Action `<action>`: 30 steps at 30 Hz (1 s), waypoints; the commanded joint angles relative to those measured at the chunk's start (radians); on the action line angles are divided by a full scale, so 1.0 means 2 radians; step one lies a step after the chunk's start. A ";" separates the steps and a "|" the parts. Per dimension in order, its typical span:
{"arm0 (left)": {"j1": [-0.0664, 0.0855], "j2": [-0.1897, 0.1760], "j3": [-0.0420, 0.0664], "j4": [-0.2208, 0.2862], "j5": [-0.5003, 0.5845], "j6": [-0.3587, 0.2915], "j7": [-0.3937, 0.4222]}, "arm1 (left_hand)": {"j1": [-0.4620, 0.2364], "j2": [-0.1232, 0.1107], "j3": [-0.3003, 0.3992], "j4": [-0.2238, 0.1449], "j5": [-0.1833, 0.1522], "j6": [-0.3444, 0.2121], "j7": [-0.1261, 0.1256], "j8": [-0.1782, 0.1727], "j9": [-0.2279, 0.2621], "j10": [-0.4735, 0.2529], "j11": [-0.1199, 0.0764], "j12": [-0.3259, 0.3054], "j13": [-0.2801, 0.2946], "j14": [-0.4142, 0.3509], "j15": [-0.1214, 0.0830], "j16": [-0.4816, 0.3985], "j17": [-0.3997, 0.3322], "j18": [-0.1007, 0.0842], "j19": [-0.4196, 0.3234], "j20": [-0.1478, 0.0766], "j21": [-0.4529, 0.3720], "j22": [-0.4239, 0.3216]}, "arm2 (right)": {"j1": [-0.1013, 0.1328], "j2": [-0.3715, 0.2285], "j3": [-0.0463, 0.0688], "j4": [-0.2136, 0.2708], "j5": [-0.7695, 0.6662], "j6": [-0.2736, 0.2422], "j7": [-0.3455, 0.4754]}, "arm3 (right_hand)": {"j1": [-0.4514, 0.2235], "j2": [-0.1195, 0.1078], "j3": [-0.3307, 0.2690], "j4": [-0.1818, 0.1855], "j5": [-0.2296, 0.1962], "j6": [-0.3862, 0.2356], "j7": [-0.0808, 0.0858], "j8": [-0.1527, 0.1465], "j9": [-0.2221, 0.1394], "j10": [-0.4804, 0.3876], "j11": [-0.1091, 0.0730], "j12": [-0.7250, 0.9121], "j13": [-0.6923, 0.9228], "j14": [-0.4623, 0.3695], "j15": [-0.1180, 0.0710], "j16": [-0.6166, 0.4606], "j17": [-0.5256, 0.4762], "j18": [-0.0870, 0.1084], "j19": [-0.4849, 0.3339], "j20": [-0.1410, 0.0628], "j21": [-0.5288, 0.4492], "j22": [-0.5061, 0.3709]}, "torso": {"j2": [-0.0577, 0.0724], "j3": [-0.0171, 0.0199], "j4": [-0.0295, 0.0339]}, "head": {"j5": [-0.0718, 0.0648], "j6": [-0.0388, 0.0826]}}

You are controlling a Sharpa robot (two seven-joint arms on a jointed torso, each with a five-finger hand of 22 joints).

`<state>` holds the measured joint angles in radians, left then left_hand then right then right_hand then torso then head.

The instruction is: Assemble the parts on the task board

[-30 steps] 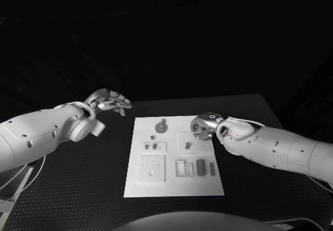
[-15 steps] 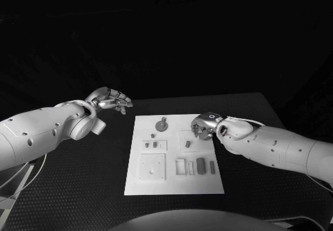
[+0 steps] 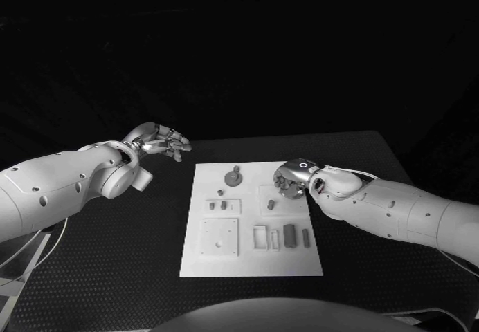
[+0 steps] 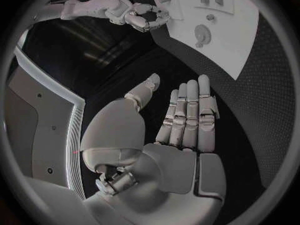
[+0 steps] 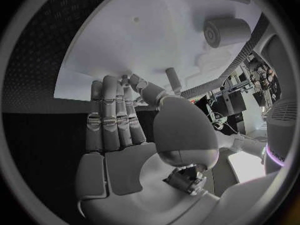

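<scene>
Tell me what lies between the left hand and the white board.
Only bare black table. In the head view the left hand hovers open off the task board's far left corner, with nothing on the mat between them.

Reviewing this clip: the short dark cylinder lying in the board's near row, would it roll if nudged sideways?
Probably. The dark cylinder lies on its side on the flat task board, so a sideways push would likely roll it. It looks rigid and small, so probably light. Whether a recess holds it cannot be told.
</scene>
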<state>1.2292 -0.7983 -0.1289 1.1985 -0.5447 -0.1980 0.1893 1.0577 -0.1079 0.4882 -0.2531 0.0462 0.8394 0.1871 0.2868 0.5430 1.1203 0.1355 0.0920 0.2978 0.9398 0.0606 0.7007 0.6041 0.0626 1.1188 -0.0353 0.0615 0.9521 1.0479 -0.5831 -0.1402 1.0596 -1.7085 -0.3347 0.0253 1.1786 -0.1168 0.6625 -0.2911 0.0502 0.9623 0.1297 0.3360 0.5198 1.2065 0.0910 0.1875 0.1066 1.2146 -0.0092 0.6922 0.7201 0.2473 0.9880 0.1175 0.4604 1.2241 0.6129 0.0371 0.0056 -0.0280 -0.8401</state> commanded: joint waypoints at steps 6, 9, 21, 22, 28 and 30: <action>0.000 -0.002 0.000 0.002 0.004 0.004 -0.001 | -0.006 0.001 0.000 0.003 0.002 -0.003 0.000 0.000 -0.001 -0.003 0.000 0.002 -0.001 0.003 0.001 -0.003 0.001 0.005 0.004 0.001 0.003 -0.001 | -0.008 0.000 -0.006 -0.002 -0.030 0.081 -0.027 | 0.002 0.006 0.003 -0.001 -0.001 0.010 -0.002 0.004 -0.001 0.014 -0.002 0.000 0.002 0.002 -0.006 0.003 0.003 0.007 0.005 -0.002 0.003 0.002 | 0.000 0.0001 -0.0011 | 0.001 -0.004; 0.000 -0.002 0.000 0.002 0.004 0.005 -0.002 | -0.006 0.001 0.000 0.004 0.002 -0.003 0.000 0.000 0.000 -0.003 0.000 0.003 -0.001 0.003 0.001 -0.003 0.001 0.005 0.004 0.001 0.003 -0.001 | -0.008 -0.001 -0.006 0.001 -0.038 0.089 -0.032 | 0.004 0.007 0.002 -0.001 -0.001 0.016 -0.004 0.007 0.000 0.022 -0.005 0.001 0.005 0.006 -0.009 0.006 0.006 0.007 0.009 -0.003 0.005 0.004 | 0.000 0.0002 -0.0018 | 0.001 -0.005; 0.000 -0.004 0.000 0.003 0.004 0.003 -0.003 | -0.005 0.001 0.001 0.004 0.002 -0.002 0.000 0.000 0.000 -0.003 0.000 0.003 -0.001 0.003 0.001 -0.004 0.002 0.005 0.004 0.001 0.003 -0.002 | -0.008 -0.010 -0.007 0.006 -0.041 0.100 -0.037 | 0.005 0.007 0.001 -0.001 -0.001 0.020 -0.006 0.008 0.001 0.026 -0.007 -0.001 0.007 0.009 -0.010 0.009 0.010 0.007 0.013 -0.005 0.007 0.006 | 0.000 -0.0004 -0.0004 | 0.001 -0.009; 0.000 -0.004 0.000 0.003 0.004 0.003 -0.003 | -0.005 0.001 0.001 0.004 0.002 -0.002 0.000 0.000 0.000 -0.003 0.000 0.003 -0.001 0.003 0.001 -0.004 0.002 0.005 0.004 0.001 0.003 -0.002 | -0.008 -0.010 -0.007 0.006 -0.041 0.099 -0.037 | 0.005 0.007 0.001 -0.001 -0.001 0.020 -0.006 0.008 0.001 0.026 -0.007 -0.001 0.007 0.009 -0.010 0.009 0.010 0.007 0.013 -0.006 0.007 0.006 | 0.000 -0.0004 -0.0005 | 0.001 -0.009; 0.000 -0.004 0.000 0.003 0.004 0.002 -0.004 | -0.005 0.001 0.001 0.004 0.002 -0.002 0.000 0.000 0.000 -0.003 0.000 0.003 -0.001 0.003 0.001 -0.004 0.002 0.005 0.004 0.001 0.003 -0.003 | -0.008 -0.008 -0.007 0.006 -0.042 0.095 -0.038 | 0.006 0.008 0.001 -0.001 -0.001 0.021 -0.006 0.008 0.001 0.027 -0.008 -0.002 0.008 0.010 -0.011 0.010 0.011 0.007 0.014 -0.006 0.008 0.007 | 0.000 -0.0002 -0.0009 | 0.000 -0.010; 0.000 -0.004 0.000 0.003 0.004 0.003 -0.004 | -0.005 0.001 0.001 0.004 0.002 -0.003 0.000 0.000 0.000 -0.003 0.000 0.003 -0.001 0.003 0.001 -0.004 0.002 0.005 0.004 0.001 0.003 -0.003 | -0.008 -0.007 -0.007 0.005 -0.043 0.093 -0.040 | 0.007 0.009 0.002 -0.001 -0.001 0.020 -0.006 0.007 0.001 0.027 -0.008 -0.003 0.008 0.010 -0.011 0.010 0.011 0.007 0.015 -0.007 0.008 0.007 | 0.000 -0.0002 -0.0010 | 0.000 -0.009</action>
<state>1.2292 -0.8069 -0.1289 1.2020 -0.5438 -0.1972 0.1774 1.0578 -0.1079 0.4910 -0.2504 0.0462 0.8394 0.1871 0.2868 0.5431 1.1204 0.1354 0.0921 0.2969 0.9398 0.0607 0.6968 0.6080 0.0588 1.1186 -0.0352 0.0615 0.9480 1.0573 -0.5903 -0.1357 1.0846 -1.7723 -0.2701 -0.0216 1.1890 -0.1064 0.6624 -0.2910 0.0502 0.9979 0.1179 0.3485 0.5223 1.2552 0.0784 0.1857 0.1209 1.2325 -0.0273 0.7084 0.7420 0.2478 1.0094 0.1032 0.4722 1.2377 0.6123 0.0363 0.0040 -0.0266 -0.8587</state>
